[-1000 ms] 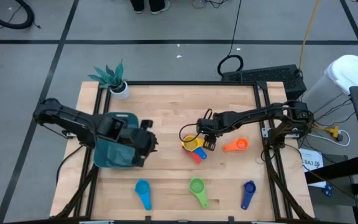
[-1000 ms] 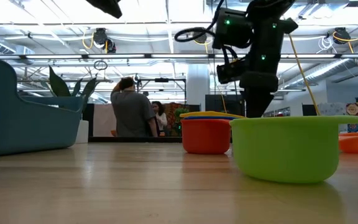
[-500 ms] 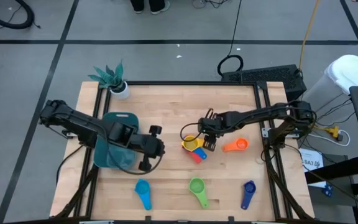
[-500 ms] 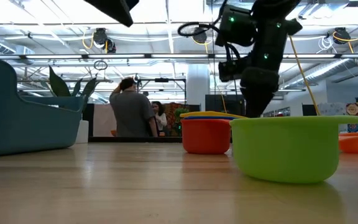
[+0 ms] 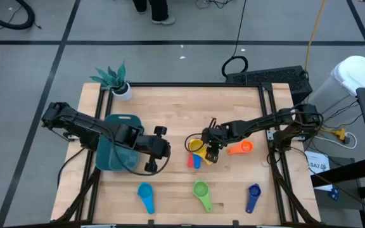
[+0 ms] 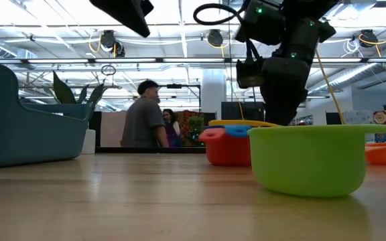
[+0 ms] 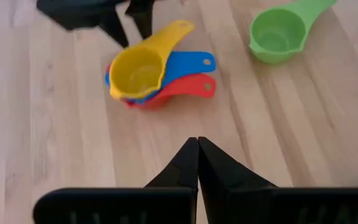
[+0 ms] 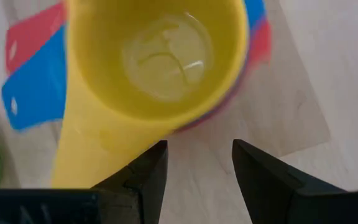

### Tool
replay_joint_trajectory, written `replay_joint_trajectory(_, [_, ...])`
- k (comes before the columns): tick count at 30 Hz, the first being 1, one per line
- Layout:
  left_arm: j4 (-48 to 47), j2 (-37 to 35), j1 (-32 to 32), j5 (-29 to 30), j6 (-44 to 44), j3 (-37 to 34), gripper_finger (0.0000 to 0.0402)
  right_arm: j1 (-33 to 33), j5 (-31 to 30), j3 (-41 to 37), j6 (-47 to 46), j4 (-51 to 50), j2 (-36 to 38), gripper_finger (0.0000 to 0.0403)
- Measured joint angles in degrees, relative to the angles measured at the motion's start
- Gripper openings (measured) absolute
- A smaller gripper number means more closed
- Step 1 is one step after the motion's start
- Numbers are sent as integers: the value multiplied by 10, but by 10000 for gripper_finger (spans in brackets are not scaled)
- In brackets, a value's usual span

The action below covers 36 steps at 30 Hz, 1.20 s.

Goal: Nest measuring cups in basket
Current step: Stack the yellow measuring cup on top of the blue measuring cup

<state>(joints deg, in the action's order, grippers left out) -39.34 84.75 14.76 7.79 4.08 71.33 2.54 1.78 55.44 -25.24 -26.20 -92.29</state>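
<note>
Right gripper [image 5: 209, 154], fingers spread, hovers beside the nested cups [image 5: 195, 151]; left gripper [image 7: 197, 163], fingers pressed together, near the basket [image 5: 115, 152]

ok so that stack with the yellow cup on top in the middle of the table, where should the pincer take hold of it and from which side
Probably by the handles. The yellow cup sits nested in a blue cup and a red cup, whose flat handles fan out to one side, raised above the table. Coming down from above and pinching across a handle suits better than the round bowls. The open right pincer is already beside the stack.
</note>
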Motion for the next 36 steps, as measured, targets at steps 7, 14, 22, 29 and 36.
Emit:
replay_joint_trajectory(7, [-48, 0, -17, 11, -3, -6, 5, 2, -2, 0, -11, -2, 10, 171])
replay_joint_trajectory(14, [26, 0, -79, -7, -10, -109, 5, 2, -18, 0, -12, -2, 39, 171])
replay_joint_trajectory(22, [131, 0, -77, -53, -36, -149, 5, 2, -18, 0, -14, -19, 40, 171])
replay_joint_trajectory(29, [174, 3, -39, -54, -56, -149, 5, 4, -19, -1, -26, -42, 40, 171])
replay_joint_trajectory(36, [222, 49, -14, -54, -46, -148, 5, 27, -19, -4, -41, -53, 40, 127])
